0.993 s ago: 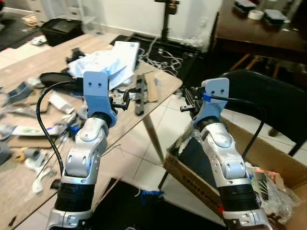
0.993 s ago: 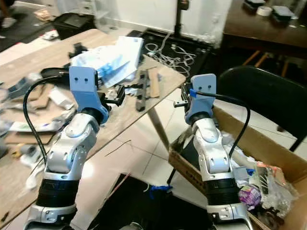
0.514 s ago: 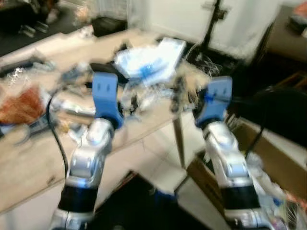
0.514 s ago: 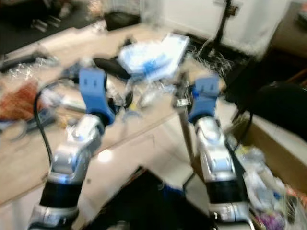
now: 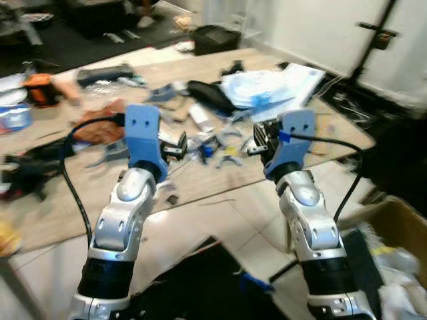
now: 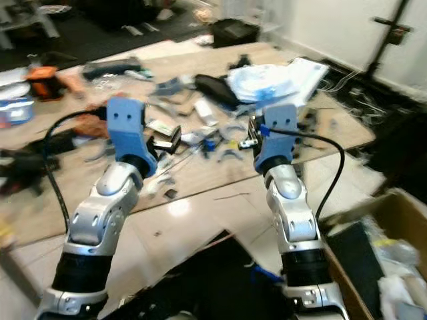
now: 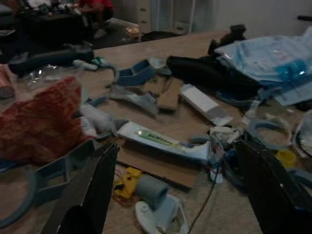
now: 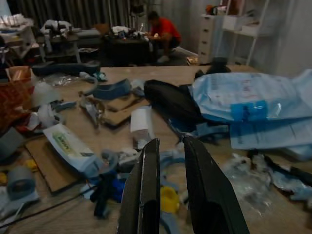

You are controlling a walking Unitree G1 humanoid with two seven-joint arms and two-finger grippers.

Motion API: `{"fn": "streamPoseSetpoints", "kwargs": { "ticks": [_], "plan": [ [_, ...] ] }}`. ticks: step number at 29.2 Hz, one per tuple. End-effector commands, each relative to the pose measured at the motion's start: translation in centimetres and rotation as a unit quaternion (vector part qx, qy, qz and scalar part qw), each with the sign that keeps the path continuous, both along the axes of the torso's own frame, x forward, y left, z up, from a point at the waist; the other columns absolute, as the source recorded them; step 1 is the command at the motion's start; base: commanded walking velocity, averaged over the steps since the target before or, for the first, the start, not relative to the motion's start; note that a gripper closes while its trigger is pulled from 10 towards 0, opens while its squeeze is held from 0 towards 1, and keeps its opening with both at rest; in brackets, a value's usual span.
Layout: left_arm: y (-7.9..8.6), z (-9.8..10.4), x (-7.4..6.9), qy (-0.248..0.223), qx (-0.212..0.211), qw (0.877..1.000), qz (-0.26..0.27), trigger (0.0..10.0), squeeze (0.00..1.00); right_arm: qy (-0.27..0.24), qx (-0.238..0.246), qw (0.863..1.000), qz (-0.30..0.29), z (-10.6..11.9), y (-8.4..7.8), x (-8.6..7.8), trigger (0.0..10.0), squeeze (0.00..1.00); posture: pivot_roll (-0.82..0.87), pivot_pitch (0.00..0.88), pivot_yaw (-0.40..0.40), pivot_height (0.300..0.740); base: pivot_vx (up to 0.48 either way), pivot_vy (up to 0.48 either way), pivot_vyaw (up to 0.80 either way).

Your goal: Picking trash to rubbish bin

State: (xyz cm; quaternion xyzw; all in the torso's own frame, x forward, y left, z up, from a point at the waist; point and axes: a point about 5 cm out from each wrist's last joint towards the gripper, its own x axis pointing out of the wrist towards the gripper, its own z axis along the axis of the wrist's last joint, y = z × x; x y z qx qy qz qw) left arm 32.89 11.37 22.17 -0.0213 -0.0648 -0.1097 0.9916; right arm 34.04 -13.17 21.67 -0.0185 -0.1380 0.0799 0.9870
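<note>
Trash [image 5: 220, 143] litters the table [image 5: 60, 207] ahead of both our grippers, just beyond the fingertips. Our left gripper [image 7: 170, 195] is spread wide, empty, nearer the white tube [image 7: 163, 141] lying crosswise; our right gripper [image 8: 165, 195] is nearly closed, empty.

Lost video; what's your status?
Left claw open, empty. Right claw nearly shut, empty. Both over table littered with trash. Box at right.
</note>
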Motion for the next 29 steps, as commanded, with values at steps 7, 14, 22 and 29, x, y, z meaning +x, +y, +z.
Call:
{"fn": "streamPoseSetpoints", "kwargs": {
  "ticks": [7,14,22,29],
  "plan": [
    [0.2,-0.5,0.0,0.015,0.004,1.000,0.003,10.0,0.00,0.005,0.006,1.000,-0.002,-0.3,0.0,-0.1,10.0,0.00,0.03,0.111,0.019,0.740,0.000,0.000,0.80],
    [0.6,-0.6,0.0,0.018,0.004,1.000,0.013,10.0,0.00,0.006,0.006,1.000,-0.002,-0.4,0.1,-0.1,10.0,0.00,0.02,0.113,0.005,0.740,0.000,0.000,0.80],
    [0.9,-1.1,0.1,0.024,-0.018,0.999,0.045,10.0,0.00,0.013,0.003,1.000,0.002,0.0,-0.4,0.4,10.0,0.00,0.00,0.113,-0.062,0.740,0.000,0.000,0.70],
    [0.9,-1.6,-0.4,0.034,-0.018,0.998,0.047,10.0,0.00,0.048,0.016,0.999,0.004,-0.9,-0.6,0.7,10.0,0.00,0.01,0.128,-0.079,0.740,0.000,0.000,0.00]
  ]
}}
